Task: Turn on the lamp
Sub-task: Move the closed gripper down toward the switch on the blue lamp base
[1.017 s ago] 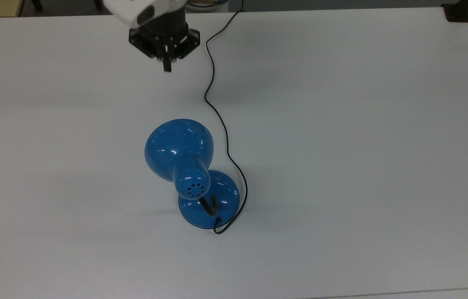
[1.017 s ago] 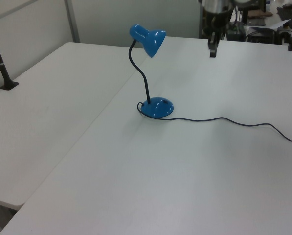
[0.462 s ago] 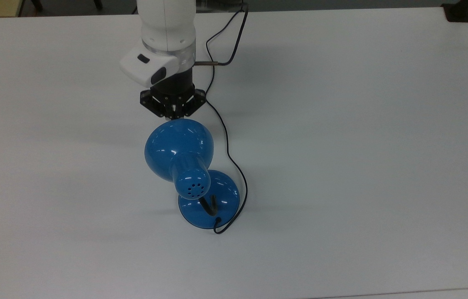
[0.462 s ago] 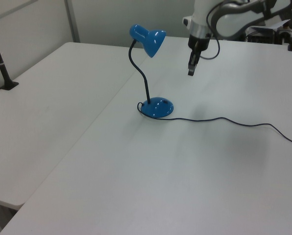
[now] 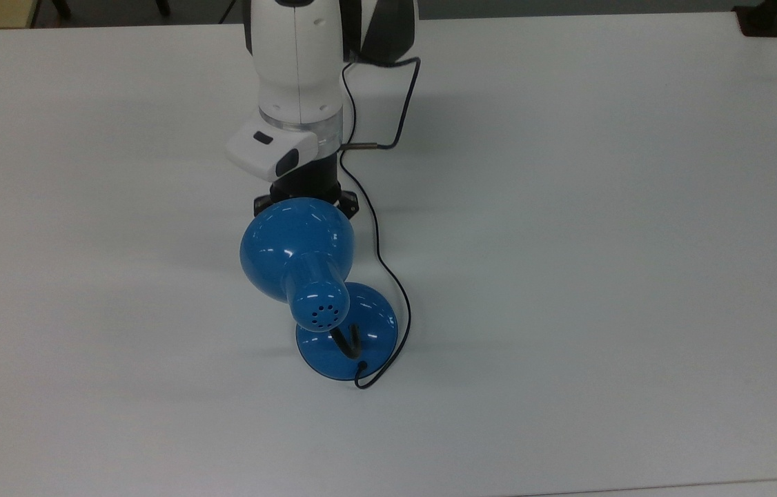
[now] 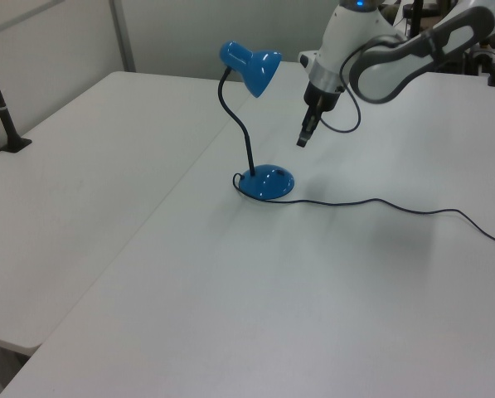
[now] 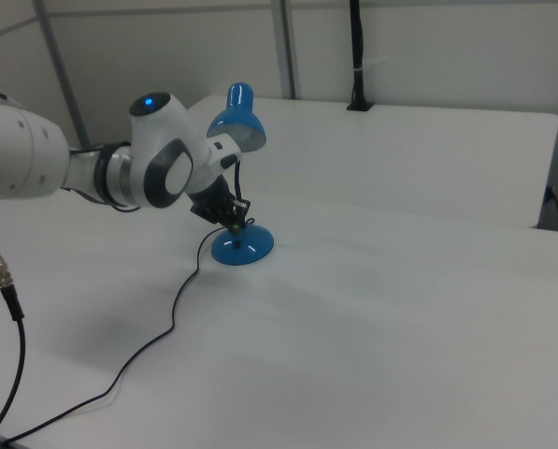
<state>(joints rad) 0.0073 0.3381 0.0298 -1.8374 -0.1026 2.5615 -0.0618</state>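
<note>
One unmarked blue lamp (image 5: 297, 241)

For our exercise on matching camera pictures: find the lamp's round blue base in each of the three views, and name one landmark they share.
Top view: the round blue base sits below centre, partly under the shade.
Left view: base at centre, slightly above the middle.
Right view: base left of centre, beside the arm.
Shared landmark: the thin black cord running from the base.

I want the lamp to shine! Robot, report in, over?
Gripper hanging in the air beside the lamp, holding nothing. Lamp upright on the table, unlit. Cord trails past the base.
</note>
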